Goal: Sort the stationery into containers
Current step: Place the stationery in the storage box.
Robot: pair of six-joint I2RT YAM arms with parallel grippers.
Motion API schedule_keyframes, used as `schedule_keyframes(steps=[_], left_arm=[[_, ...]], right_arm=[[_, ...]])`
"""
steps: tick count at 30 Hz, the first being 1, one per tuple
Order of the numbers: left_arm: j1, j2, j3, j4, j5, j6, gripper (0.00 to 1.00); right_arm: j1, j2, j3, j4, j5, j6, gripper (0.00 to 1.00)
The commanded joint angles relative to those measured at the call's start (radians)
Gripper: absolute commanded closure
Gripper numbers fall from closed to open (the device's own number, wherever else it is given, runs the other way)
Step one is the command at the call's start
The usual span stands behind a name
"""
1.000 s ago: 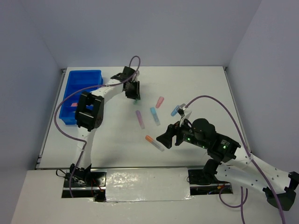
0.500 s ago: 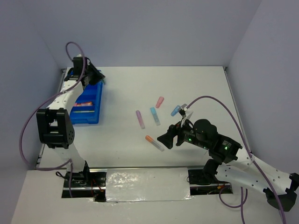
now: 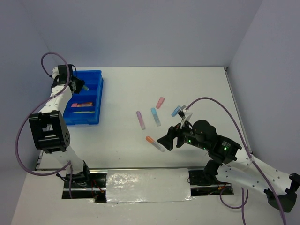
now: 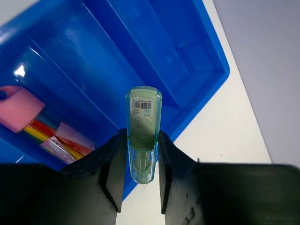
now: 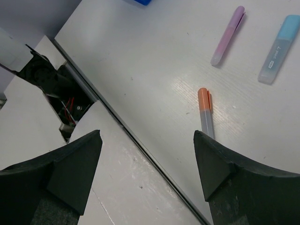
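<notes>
Pads (image 4: pixel 115 183) of left hand (image 4: pixel 142 150) pinch green marker (image 4: pixel 143 117), apparently over blue tray (image 4: pixel 180 61); right hand (image 5: pixel 147 137) open.

Tray (image 3: pixel 92 78) left of markers (image 3: pixel 155 116)

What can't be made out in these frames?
Left wrist: stationery in the blue tray is cut off by the left edge and a finger of the left gripper; the top view shows it too small to count.
Left wrist: barcode print on the held green marker is too small to read.
Right wrist: the orange-capped marker runs under a finger of the right gripper.
</notes>
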Motion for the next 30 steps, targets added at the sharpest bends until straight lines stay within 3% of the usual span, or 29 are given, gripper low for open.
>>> schedule_keyframes(steps=[1, 10, 21, 26, 30], left_arm=[[0.016, 0.007, -0.025, 0.074, -0.048, -0.038, 0.87], [0.05, 0.046, -0.029, 0.142, -0.07, -0.045, 0.71], [0.084, 0.124, -0.005, 0.157, -0.005, -0.069, 0.28], [0.071, 0.014, -0.014, 0.163, 0.024, -0.061, 0.19], [-0.008, -0.127, 0.069, 0.094, -0.028, 0.041, 0.09]], right_arm=[[0.007, 0.014, -0.002, 0.021, -0.011, -0.001, 0.14], [0.007, 0.056, 0.008, 0.029, -0.012, -0.001, 0.14], [0.007, 0.111, 0.005, 0.052, -0.012, 0.002, 0.14], [-0.002, 0.126, 0.012, 0.023, 0.155, 0.076, 0.13], [-0.107, 0.181, 0.038, -0.017, 0.185, 0.136, 0.12]])
